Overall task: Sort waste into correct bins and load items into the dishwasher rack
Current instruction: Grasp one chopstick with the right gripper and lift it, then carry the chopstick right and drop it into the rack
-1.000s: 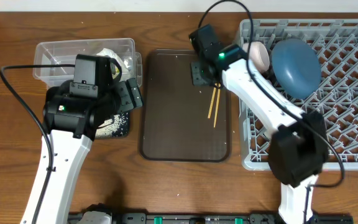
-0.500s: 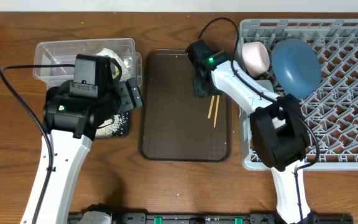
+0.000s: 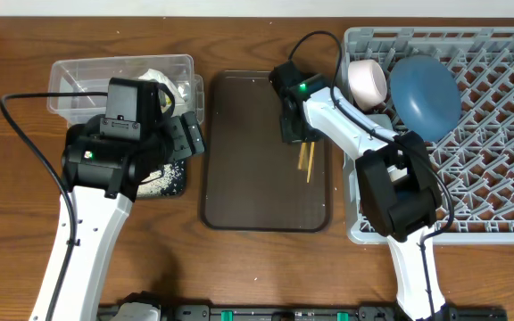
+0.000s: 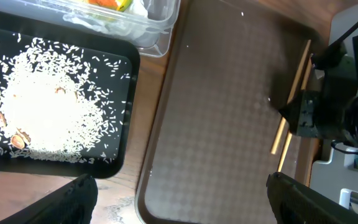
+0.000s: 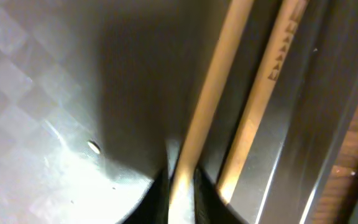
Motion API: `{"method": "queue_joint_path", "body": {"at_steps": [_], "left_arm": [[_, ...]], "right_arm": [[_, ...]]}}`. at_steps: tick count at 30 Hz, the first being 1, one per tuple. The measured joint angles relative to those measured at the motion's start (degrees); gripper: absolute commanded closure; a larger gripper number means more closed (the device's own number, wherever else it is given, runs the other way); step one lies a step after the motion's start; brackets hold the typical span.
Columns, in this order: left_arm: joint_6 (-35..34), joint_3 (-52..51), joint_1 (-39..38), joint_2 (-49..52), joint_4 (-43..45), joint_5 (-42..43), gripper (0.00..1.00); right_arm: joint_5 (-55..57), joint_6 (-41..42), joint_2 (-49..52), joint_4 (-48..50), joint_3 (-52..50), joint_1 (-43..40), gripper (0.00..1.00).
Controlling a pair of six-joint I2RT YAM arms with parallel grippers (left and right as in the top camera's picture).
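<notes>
The two wooden chopsticks (image 3: 308, 160) lie on the right side of the brown serving tray (image 3: 248, 160). My right gripper (image 3: 293, 125) is down at their middles. In the right wrist view its jaws (image 5: 180, 186) are shut on one chopstick (image 5: 210, 93), and the other chopstick (image 5: 266, 93) lies free just to its right. My left gripper (image 4: 182, 208) hangs open and empty over the tray's near left edge, beside the black tray-bin (image 4: 126, 74) covered with white rice (image 4: 42, 118). The clear tub (image 3: 78, 71) holds crumpled tissue (image 3: 154, 78).
The grey dishwasher rack (image 3: 498, 134) fills the right side, with a dark blue plate (image 3: 425, 94) and a white bowl (image 3: 368, 80) standing in its far left corner. The left arm's body covers much of the black tray-bin (image 3: 172, 183) from above.
My right gripper dropped from the tray's far right corner onto the chopsticks' middles and its jaws shut on one stick. The left arm has not moved.
</notes>
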Motion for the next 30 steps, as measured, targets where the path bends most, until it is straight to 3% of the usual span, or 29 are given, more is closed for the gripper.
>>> {"method": "queue_joint_path", "body": {"at_steps": [9, 16, 24, 30], "left_arm": [[0.0, 0.0, 0.0, 0.0, 0.0, 0.0, 0.1], [0.0, 0.0, 0.0, 0.0, 0.0, 0.0, 0.1], [0.0, 0.0, 0.0, 0.0, 0.0, 0.0, 0.1], [0.0, 0.0, 0.0, 0.0, 0.0, 0.0, 0.1]], "right_arm": [[0.1, -0.4, 0.0, -0.2, 0.0, 0.0, 0.99], [-1.6, -6.0, -3.1, -0.8, 0.0, 0.0, 0.99], [-2.5, -11.9, -24.1, -1.9, 0.5, -0.5, 0.99], [-1.0, -12.2, -36.7, -12.7, 1.7, -5.4, 0.99]]}}
